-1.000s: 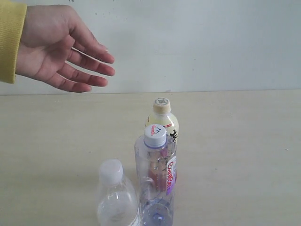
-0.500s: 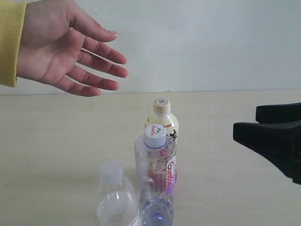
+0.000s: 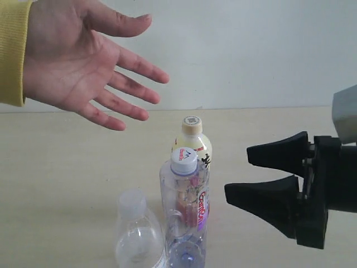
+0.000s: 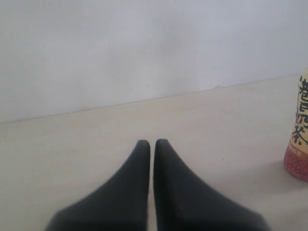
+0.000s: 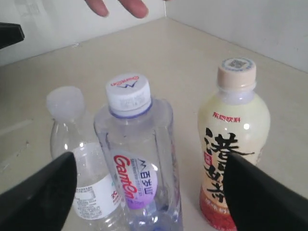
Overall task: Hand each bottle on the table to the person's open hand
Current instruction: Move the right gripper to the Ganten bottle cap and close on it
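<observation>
Three bottles stand close together on the pale table [image 3: 67, 167]: a clear one with a white cap [image 3: 136, 231] [image 5: 79, 159] at the front left, a taller clear one with a pale-blue cap and pink label [image 3: 185, 212] [image 5: 139, 168] in the middle, and a cream-capped tea bottle [image 3: 193, 144] [image 5: 233, 149] [image 4: 298, 134] behind. The person's open hand [image 3: 78, 61] hovers at the upper left, palm turned sideways. My right gripper [image 3: 237, 173] [image 5: 149, 163] is open, right of the bottles, its fingers pointing at them. My left gripper [image 4: 151, 143] is shut and empty, high over bare table.
A white wall [image 3: 251, 50] closes the far side of the table. A yellow sleeve [image 3: 11, 50] covers the person's wrist at the left edge. Bare tabletop lies to the left of the bottles and behind them.
My right gripper has come in from the right edge toward the bottles. The person's hand has opened wider and shifted a little to the right. The bottles have stayed put.
</observation>
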`<act>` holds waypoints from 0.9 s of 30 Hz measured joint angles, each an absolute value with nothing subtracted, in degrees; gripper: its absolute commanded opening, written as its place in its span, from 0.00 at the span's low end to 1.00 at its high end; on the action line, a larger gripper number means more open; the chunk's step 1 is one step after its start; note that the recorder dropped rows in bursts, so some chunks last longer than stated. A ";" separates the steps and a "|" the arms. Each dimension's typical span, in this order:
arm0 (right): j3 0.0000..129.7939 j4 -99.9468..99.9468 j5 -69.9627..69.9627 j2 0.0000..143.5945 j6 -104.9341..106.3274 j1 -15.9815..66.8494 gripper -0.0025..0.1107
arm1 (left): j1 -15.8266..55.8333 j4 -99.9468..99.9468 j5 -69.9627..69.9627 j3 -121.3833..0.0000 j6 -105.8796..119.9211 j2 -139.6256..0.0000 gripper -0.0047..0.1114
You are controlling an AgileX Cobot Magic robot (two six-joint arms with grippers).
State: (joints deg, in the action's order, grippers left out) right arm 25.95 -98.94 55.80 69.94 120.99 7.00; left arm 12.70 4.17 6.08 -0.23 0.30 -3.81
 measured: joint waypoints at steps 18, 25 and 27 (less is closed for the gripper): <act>36.96 -99.54 46.72 77.23 121.23 14.58 0.71 | 12.70 4.17 6.08 -0.23 0.30 -3.81 0.08; 39.53 -99.54 48.27 79.31 121.23 16.32 0.71 | 12.70 4.17 6.08 -0.23 0.30 -3.81 0.08; 40.16 -99.54 48.44 79.80 121.23 17.41 0.71 | 12.70 4.17 6.08 -0.23 0.30 -3.81 0.08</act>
